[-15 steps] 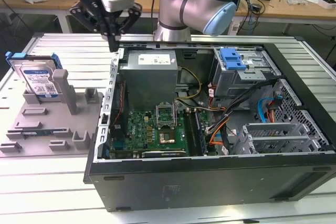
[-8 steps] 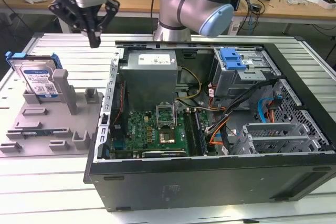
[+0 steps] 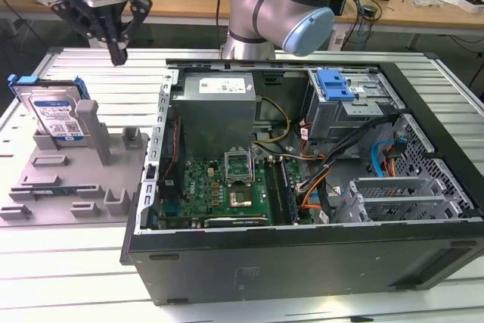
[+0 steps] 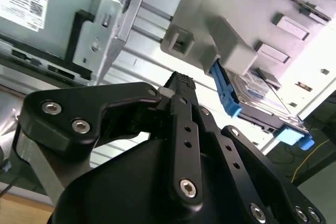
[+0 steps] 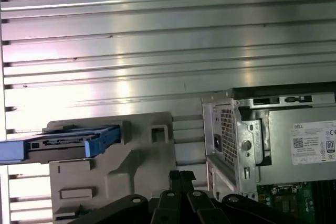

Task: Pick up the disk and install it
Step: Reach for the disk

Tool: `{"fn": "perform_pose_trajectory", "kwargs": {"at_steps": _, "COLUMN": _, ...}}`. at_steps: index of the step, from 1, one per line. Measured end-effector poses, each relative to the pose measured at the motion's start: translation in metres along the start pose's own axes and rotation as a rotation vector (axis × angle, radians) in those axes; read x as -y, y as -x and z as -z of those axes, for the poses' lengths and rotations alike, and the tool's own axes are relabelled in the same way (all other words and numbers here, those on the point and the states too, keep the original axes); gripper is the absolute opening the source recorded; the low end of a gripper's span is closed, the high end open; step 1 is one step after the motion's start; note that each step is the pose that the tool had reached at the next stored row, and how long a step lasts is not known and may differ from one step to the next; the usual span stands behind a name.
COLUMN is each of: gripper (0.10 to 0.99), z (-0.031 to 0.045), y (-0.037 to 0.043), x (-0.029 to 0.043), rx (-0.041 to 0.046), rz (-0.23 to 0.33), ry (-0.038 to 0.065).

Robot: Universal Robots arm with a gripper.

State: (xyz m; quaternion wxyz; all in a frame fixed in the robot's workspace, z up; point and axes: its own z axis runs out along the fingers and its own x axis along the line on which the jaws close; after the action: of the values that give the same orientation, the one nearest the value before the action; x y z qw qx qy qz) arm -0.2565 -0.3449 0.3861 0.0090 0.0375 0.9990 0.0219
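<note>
Silver metal body in a bright blue plastic carrier: the disk (image 3: 57,115), stood on edge and leaning in a slot of the grey holder (image 3: 72,178) on the ribbed tabletop (image 3: 98,73).

Handling, as you should judge it: rigid, fairly heavy for its size, smooth on the labelled face, and sensitive to knocks. Take it across the blue carrier's side rails or by the exposed upper edge, not on the label.

Hand (image 3: 119,54): black fingers pressed together, holding nothing. It hangs above the holder's rear edge, clear of the disk.

Hard to make out:
- The disk's lower edge is sunk behind the holder's upright post.
- You cannot tell how tightly the slot pinches the disk.
- In the first wrist view the disk (image 5: 63,142) presents edge-on, so its faces are hidden.
</note>
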Motion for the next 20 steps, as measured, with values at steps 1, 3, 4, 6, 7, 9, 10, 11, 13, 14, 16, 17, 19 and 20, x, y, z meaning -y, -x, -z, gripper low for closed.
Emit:
{"fn": "perform_pose_trajectory", "kwargs": {"at_steps": 1, "gripper": 0.106, "z": -0.0008, "y": -0.0059, "x": -0.0012, "rx": -0.0030, "rz": 0.000, "ry": 0.000}}
{"fn": "perform_pose_trajectory", "kwargs": {"at_steps": 3, "gripper": 0.106, "z": -0.0017, "y": -0.0124, "x": -0.0025, "rx": -0.0065, "rz": 0.000, "ry": -0.001}}
{"fn": "perform_pose_trajectory", "kwargs": {"at_steps": 4, "gripper": 0.106, "z": -0.0022, "y": -0.0160, "x": -0.0033, "rx": -0.0086, "rz": 0.000, "ry": -0.001}}
{"fn": "perform_pose_trajectory", "kwargs": {"at_steps": 6, "gripper": 0.106, "z": -0.0030, "y": -0.0222, "x": -0.0049, "rx": -0.0134, "rz": -0.001, "ry": -0.001}}
{"fn": "perform_pose_trajectory", "kwargs": {"at_steps": 7, "gripper": 0.106, "z": -0.0036, "y": -0.0258, "x": -0.0057, "rx": -0.0170, "rz": -0.001, "ry": -0.001}}
{"fn": "perform_pose_trajectory", "kwargs": {"at_steps": 9, "gripper": 0.106, "z": -0.0044, "y": -0.0317, "x": -0.0071, "rx": -0.0235, "rz": -0.001, "ry": -0.002}}
{"fn": "perform_pose_trajectory", "kwargs": {"at_steps": 10, "gripper": 0.106, "z": -0.0047, "y": -0.0344, "x": -0.0076, "rx": -0.0277, "rz": -0.001, "ry": -0.002}}
{"fn": "perform_pose_trajectory", "kwargs": {"at_steps": 11, "gripper": 0.106, "z": -0.0051, "y": -0.0382, "x": -0.0080, "rx": -0.0346, "rz": -0.002, "ry": -0.003}}
{"fn": "perform_pose_trajectory", "kwargs": {"at_steps": 13, "gripper": 0.106, "z": -0.0059, "y": -0.0455, "x": -0.0088, "rx": -0.0490, "rz": -0.002, "ry": -0.004}}
{"fn": "perform_pose_trajectory", "kwargs": {"at_steps": 14, "gripper": 0.106, "z": -0.0062, "y": -0.0480, "x": -0.0091, "rx": -0.0540, "rz": -0.002, "ry": -0.004}}
{"fn": "perform_pose_trajectory", "kwargs": {"at_steps": 16, "gripper": 0.106, "z": -0.0071, "y": -0.0557, "x": -0.0101, "rx": -0.0723, "rz": -0.003, "ry": -0.005}}
{"fn": "perform_pose_trajectory", "kwargs": {"at_steps": 17, "gripper": 0.106, "z": -0.0072, "y": -0.0567, "x": -0.0100, "rx": -0.0787, "rz": -0.003, "ry": -0.006}}
{"fn": "perform_pose_trajectory", "kwargs": {"at_steps": 19, "gripper": 0.106, "z": -0.0073, "y": -0.0567, "x": -0.0100, "rx": -0.0815, "rz": -0.004, "ry": -0.006}}
{"fn": "perform_pose_trajectory", "kwargs": {"at_steps": 20, "gripper": 0.106, "z": -0.0073, "y": -0.0567, "x": -0.0100, "rx": -0.0825, "rz": -0.003, "ry": -0.006}}
